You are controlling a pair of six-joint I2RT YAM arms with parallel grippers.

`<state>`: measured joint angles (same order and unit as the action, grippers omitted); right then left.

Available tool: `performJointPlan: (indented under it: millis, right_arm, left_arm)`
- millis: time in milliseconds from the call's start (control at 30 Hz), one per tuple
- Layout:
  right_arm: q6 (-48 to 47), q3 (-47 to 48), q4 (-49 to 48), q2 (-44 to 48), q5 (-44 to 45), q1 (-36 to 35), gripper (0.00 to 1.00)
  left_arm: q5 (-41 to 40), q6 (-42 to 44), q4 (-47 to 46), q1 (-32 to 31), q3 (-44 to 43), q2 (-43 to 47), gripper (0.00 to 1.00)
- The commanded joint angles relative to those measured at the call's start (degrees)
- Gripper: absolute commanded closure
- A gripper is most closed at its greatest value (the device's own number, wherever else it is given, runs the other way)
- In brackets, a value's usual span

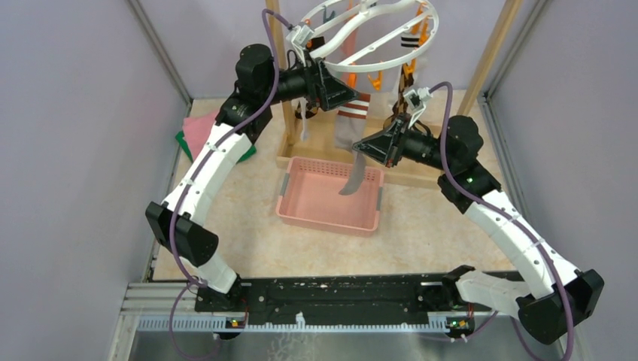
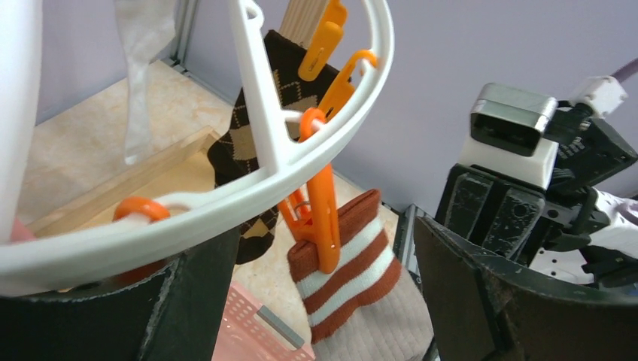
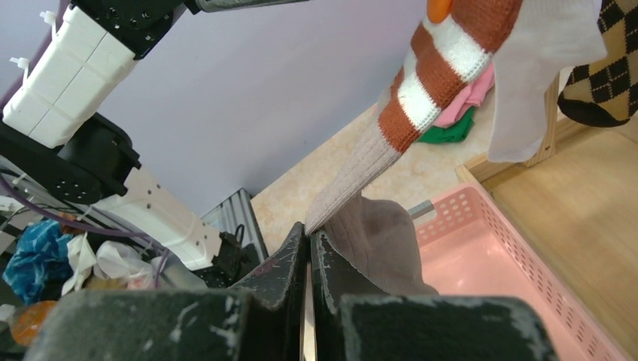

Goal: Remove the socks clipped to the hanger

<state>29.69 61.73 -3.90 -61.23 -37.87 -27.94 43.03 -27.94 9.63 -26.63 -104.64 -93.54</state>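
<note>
Fingers (image 3: 282,274) of my right gripper (image 3: 310,239) are squeezed shut on the grey sock (image 3: 353,180), low down on its leg. From there the sock runs up on a slant to its brown and white striped top. That top is pinched in an orange clip (image 2: 325,218) that hangs from the hanger (image 2: 259,105). The toe end of the sock hangs down past my gripper, over the pink basket (image 1: 331,199).

My left gripper (image 2: 316,248) is wide open and holds nothing. Its two fingers stand far apart, and I can see the striped top and the clip between them, a little way ahead. The white ring of the hanger crosses right in front of one finger (image 2: 188,301). I cannot tell if it touches.

A brown argyle sock (image 2: 248,128) is clipped on the far side of the ring, and a white sock (image 3: 542,68) hangs near it. The hanger hangs inside a wooden frame (image 1: 490,56) behind the basket. Pink and green cloths (image 1: 199,131) lie on the table by my left arm.
</note>
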Motion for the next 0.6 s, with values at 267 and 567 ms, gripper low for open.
performJointPlan:
  millis: [267,567]
  right_arm:
    - [2.89,2.05,-3.23,0.37,-2.80,0.40,1.00]
    - [7.35,0.98,-7.57,1.56,-6.16,0.55,1.00]
  left_arm:
    - [4.61,-6.60,-11.53,0.44,-1.45,-1.96,0.21]
    - [5.64,-9.43,-14.52,0.53,1.47,-2.21,0.06]
